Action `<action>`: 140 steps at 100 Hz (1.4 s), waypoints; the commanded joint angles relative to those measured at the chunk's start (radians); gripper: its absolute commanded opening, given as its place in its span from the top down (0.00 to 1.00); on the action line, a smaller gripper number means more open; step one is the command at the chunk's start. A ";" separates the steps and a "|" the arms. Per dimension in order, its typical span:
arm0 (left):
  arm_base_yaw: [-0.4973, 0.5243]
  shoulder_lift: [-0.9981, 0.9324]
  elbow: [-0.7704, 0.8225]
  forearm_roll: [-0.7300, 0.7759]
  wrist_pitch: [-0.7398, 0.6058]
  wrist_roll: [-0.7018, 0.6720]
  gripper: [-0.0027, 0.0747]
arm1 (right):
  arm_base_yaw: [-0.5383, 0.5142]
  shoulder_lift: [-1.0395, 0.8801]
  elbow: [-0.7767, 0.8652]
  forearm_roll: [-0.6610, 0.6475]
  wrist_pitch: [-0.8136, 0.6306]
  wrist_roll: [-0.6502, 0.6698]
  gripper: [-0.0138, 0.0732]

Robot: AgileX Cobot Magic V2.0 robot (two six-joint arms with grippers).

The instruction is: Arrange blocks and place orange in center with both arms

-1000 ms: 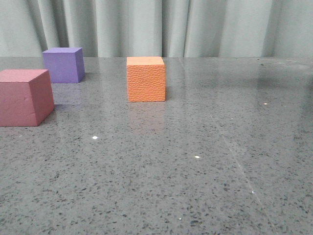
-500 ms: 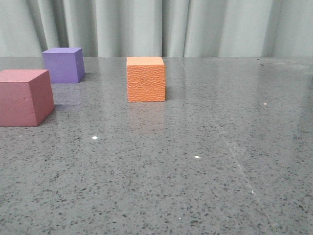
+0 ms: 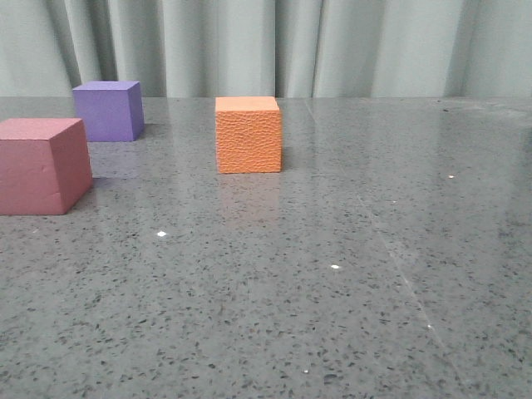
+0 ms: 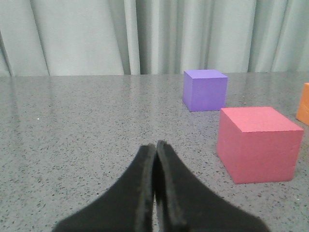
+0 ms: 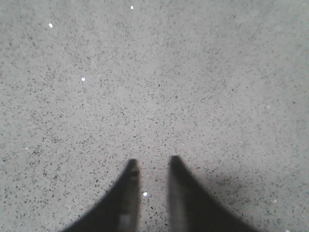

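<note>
With the left gripper (image 4: 155, 145) pressed together and the right gripper (image 5: 152, 166) slightly parted over bare speckled table (image 3: 349, 274), the pebbled orange foam cube (image 3: 248, 135) sits at table centre, the smooth pink-red foam cube (image 3: 41, 165) at its eight o'clock and the purple foam cube (image 3: 106, 110) at ten, so an unopened left approach would likely shove the pink-red cube.

Pink-red cube (image 3: 40, 165), purple cube (image 3: 106, 110), pebbled orange cube (image 3: 248, 135), speckled grey table (image 3: 332, 291).

A grey speckled stone table (image 3: 349, 274) with a glossy finish fills the foreground. Scattered white flecks mark its surface. Along its far edge hangs a pale grey-green pleated curtain (image 3: 349, 46), faintly reflected in the tabletop.
</note>
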 commanded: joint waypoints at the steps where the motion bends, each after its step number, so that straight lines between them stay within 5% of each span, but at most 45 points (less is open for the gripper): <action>1: 0.001 -0.032 0.054 0.000 -0.073 -0.001 0.99 | -0.006 -0.023 -0.019 -0.032 -0.056 -0.008 0.98; 79: 0.001 -0.032 0.054 0.000 -0.073 -0.001 0.99 | -0.006 -0.034 -0.006 -0.043 -0.037 -0.008 0.98; 117: 0.001 -0.032 0.054 0.000 -0.073 -0.001 0.99 | -0.005 -0.343 0.353 0.078 -0.458 -0.008 0.98; 140: 0.001 -0.032 0.054 0.000 -0.073 -0.001 0.99 | -0.005 -0.531 0.518 0.106 -0.546 -0.008 0.98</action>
